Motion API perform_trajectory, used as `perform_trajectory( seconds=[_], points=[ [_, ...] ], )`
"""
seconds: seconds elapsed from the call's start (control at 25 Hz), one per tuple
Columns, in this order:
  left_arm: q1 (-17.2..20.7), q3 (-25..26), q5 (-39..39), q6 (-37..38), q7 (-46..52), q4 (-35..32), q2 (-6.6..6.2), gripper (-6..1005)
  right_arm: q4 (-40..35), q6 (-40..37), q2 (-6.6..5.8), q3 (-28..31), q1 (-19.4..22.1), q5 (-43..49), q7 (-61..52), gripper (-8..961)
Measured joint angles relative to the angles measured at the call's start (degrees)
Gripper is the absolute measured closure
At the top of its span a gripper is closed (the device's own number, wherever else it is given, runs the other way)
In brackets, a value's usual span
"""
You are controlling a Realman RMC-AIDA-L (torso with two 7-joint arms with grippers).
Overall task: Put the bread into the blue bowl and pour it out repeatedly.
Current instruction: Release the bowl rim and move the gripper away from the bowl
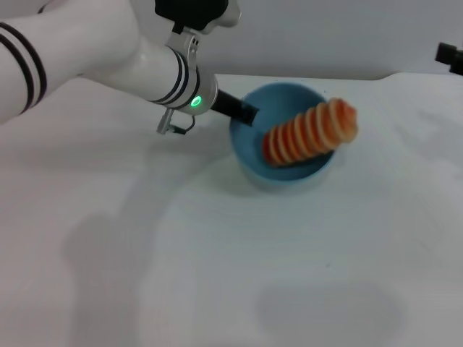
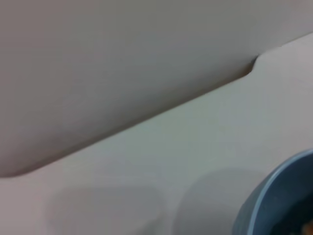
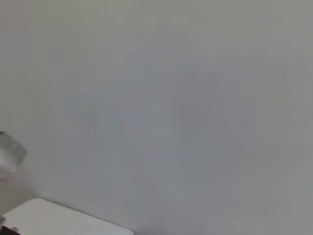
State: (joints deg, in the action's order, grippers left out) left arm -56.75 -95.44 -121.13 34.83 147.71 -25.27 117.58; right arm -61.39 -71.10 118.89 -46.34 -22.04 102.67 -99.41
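Note:
The blue bowl [image 1: 286, 141] is at the back middle of the white table, tipped toward me. The orange-and-tan ridged bread [image 1: 311, 132] lies slanted in it, its far end sticking up over the bowl's right rim. My left gripper [image 1: 243, 111] reaches in from the left and its black fingers are shut on the bowl's left rim. The bowl's rim also shows in the left wrist view [image 2: 274, 200]. A black part of my right gripper [image 1: 450, 56] shows at the far right edge, away from the bowl.
The white table [image 1: 217, 275] spreads in front of the bowl, with the bowl's shadow on it. A pale wall runs behind the table's back edge [image 2: 195, 95]. The right wrist view shows mostly blank wall.

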Motion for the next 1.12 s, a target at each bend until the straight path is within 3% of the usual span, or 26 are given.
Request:
perform_trajectory(
  seconds=[0.12,0.44,0.6,1.12],
  points=[
    [0.2,-0.1,-5.4,-0.4,4.1,-0.4,0.48,1000,2.4,1.1,0.00,0.0,0.8,-1.5,1.7,274],
    [0.6,1.2,-10.8,0.8,10.4,-0.4,-0.08,1000,5.4,2.1,-0.13,0.1,1.1,-1.6,3.4,273],
    [0.9,3.7,-12.5,1.6,10.5,0.2,0.03,998,5.8,2.4,-0.16,0.2,1.1,-1.6,3.4,274],
    [2.1,3.9,-12.9,1.4,10.2,0.1,0.31,959,7.7,3.0,-0.22,0.2,0.6,-1.7,4.0,273]
  ],
)
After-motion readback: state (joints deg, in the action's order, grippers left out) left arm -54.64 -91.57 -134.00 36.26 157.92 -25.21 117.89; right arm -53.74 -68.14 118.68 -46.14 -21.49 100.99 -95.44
